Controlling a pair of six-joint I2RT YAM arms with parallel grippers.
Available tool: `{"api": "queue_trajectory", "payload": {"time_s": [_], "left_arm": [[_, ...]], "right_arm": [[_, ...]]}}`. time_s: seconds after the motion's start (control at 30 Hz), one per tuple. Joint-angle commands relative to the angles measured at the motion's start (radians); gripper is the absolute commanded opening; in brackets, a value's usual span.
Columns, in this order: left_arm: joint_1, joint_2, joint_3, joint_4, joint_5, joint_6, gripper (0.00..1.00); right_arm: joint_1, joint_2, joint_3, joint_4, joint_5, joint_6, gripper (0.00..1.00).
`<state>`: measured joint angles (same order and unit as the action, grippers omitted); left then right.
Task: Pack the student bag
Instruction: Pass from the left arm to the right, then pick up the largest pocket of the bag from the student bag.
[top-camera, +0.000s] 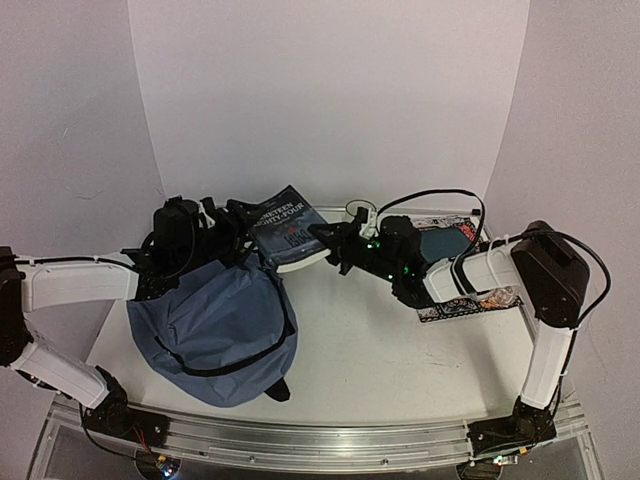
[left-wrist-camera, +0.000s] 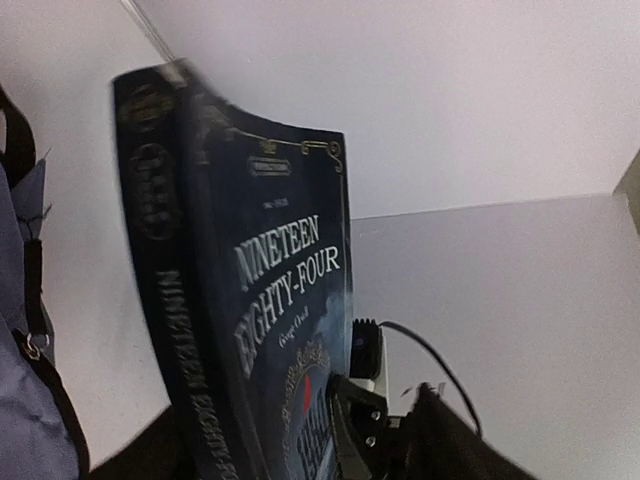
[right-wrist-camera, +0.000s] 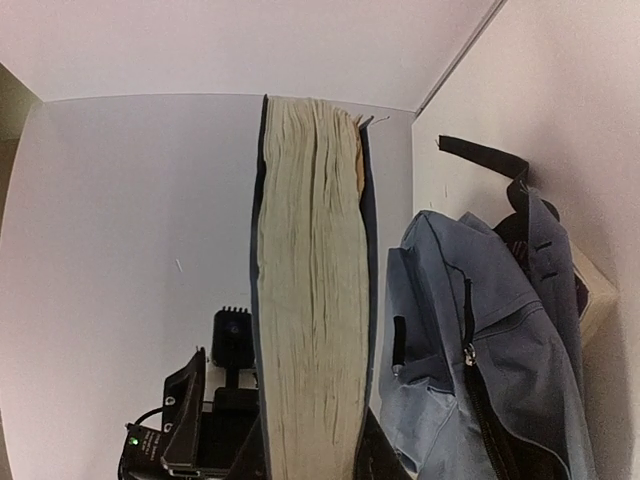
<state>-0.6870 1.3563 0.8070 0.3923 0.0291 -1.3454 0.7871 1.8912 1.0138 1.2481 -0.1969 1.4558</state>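
Observation:
The slate-blue student bag lies on the table's left half, its black-trimmed top toward the back; the same bag fills the right of the right wrist view. A dark paperback, "Nineteen Eighty-Four", hangs above the table just right of the bag's top. My right gripper is shut on the book's right edge, with the cream page block running up between its jaws. My left gripper is at the book's left side, open, with the book's cover close before it.
Behind my right forearm lie a teal flat item and a printed sheet. A small white round thing sits at the back. White walls close in on three sides.

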Motion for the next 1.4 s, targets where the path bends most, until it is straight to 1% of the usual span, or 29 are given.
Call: {"api": "queue_trajectory", "payload": {"time_s": [0.0, 0.07, 0.1, 0.23, 0.33, 0.47, 0.53, 0.63, 0.77, 0.87, 1.03, 1.2, 1.37], "left_arm": [[0.023, -0.064, -0.011, 0.035, 0.07, 0.251, 0.91], [0.032, -0.074, 0.0, -0.042, 0.106, 0.37, 0.98], [0.035, -0.074, 0.015, -0.111, 0.116, 0.423, 0.99], [0.038, -0.064, 0.133, -0.462, 0.124, 0.674, 1.0], [0.038, -0.072, 0.194, -0.665, 0.115, 0.828, 0.99], [0.036, -0.095, 0.248, -0.897, 0.059, 0.976, 0.99], [0.032, -0.099, 0.268, -0.995, 0.049, 1.016, 0.99], [-0.005, -0.108, 0.282, -1.101, 0.028, 1.033, 0.99], [-0.12, -0.108, 0.294, -1.2, -0.052, 1.014, 0.99], [-0.194, -0.089, 0.299, -1.247, -0.074, 0.99, 0.99], [-0.291, -0.064, 0.323, -1.274, -0.088, 0.968, 0.99], [-0.38, 0.031, 0.337, -1.288, -0.128, 0.966, 0.99], [-0.416, 0.108, 0.354, -1.3, -0.183, 0.97, 0.99]], "right_arm": [[-0.039, -0.058, -0.006, 0.458, 0.009, -0.032, 0.0], [-0.049, -0.077, -0.031, 0.452, 0.006, -0.039, 0.0], [-0.053, -0.089, -0.046, 0.446, 0.002, -0.042, 0.0], [-0.07, -0.122, -0.104, 0.424, -0.006, -0.046, 0.0], [-0.077, -0.141, -0.132, 0.399, -0.016, -0.049, 0.0], [-0.084, -0.166, -0.155, 0.354, -0.037, -0.065, 0.0], [-0.088, -0.18, -0.167, 0.326, -0.046, -0.071, 0.0], [-0.095, -0.199, -0.184, 0.283, -0.055, -0.084, 0.0], [-0.103, -0.215, -0.207, 0.249, -0.07, -0.101, 0.0], [-0.11, -0.23, -0.229, 0.229, -0.074, -0.11, 0.0], [-0.12, -0.25, -0.233, 0.174, -0.089, -0.141, 0.0], [-0.12, -0.25, -0.216, 0.135, -0.099, -0.156, 0.0], [-0.12, -0.26, -0.213, 0.12, -0.106, -0.168, 0.0]]}}
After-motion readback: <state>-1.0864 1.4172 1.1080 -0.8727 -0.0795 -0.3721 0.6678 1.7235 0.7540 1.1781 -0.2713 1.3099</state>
